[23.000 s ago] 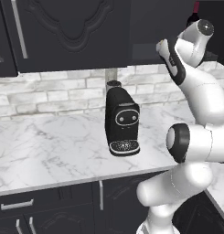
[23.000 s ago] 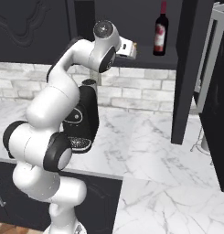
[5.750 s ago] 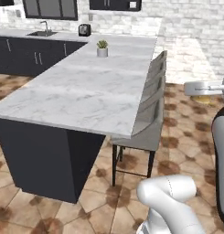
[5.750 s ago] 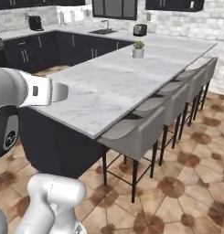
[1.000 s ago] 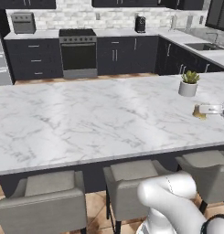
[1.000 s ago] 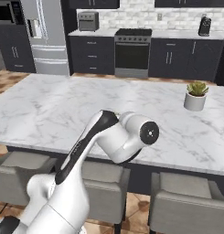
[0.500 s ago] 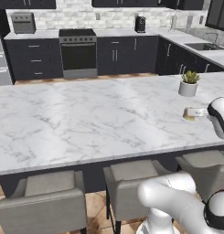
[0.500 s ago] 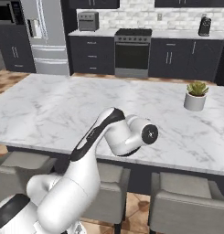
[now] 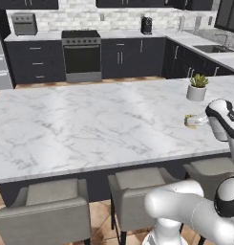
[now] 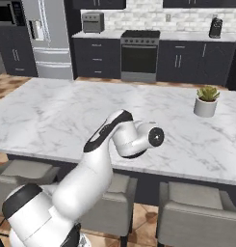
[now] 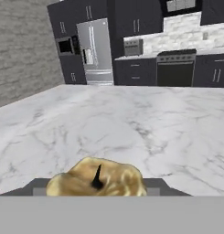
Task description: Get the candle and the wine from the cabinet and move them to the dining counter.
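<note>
- At the left and along the near edge, the grey stools [image 9: 51,206] are tucked under the marble tabletop [image 9: 80,124]. This is the dining island I am meant to deliver to.
- The middle of the tabletop is bare marble, so I judge there is plenty of room to set something down.
- Toward the right end stands a small potted plant [image 9: 197,87]. The candle [image 9: 189,120] is near it, on the side closer to me.
- The hand [image 9: 199,120] comes in from the right and is clamped on the candle. In the hand view the cream, lumpy body fills the space between the fingers, with the dark wick pointing up.
- The relation that matters is candle to marble. The squat candle is upright and low over the tabletop, and the coming move looks like carrying it further left before letting go. I cannot tell whether its base touches yet.
- A second ago the candle was a little further right in my left base view, and it has since travelled inward, leftward over the tabletop.
- Much earlier I faced the cabinet with the wine inside, and that bottle remains to be fetched.
</note>
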Motion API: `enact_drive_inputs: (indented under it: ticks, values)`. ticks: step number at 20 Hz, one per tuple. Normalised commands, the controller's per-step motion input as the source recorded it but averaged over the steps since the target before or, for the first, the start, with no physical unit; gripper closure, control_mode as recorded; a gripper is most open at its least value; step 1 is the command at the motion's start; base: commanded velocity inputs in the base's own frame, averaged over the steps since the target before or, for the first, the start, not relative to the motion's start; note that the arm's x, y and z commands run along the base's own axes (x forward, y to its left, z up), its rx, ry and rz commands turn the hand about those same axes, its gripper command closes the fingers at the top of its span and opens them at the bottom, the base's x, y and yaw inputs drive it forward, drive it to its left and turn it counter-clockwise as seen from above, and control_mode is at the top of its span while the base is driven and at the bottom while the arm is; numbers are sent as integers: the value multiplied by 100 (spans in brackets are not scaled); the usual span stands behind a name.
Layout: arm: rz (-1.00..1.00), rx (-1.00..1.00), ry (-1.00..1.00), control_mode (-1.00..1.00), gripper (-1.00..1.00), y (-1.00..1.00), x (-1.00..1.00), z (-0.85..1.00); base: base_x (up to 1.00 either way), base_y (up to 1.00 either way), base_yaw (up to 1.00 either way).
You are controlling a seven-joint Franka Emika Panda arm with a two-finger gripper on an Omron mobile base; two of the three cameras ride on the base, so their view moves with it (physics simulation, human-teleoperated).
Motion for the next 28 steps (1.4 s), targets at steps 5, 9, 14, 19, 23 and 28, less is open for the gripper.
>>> enact_drive_inputs:
  ticks: [5,9,14,19,23,28]
  values:
    - [6,-12,3,-100,100,0,33,-21,0,0,0]
    - [4,-9,0,-100,100,0,46,-22,0,0,0]
    - [5,-6,0,-100,100,0,43,-20,0,0,0]
    - [5,-1,0,-100,100,0,42,-22,0,0,0]
    - [3,0,0,-100,100,0,39,-32,0,0,0]
    - [4,0,0,-100,100,0,24,-38,0,0,0]
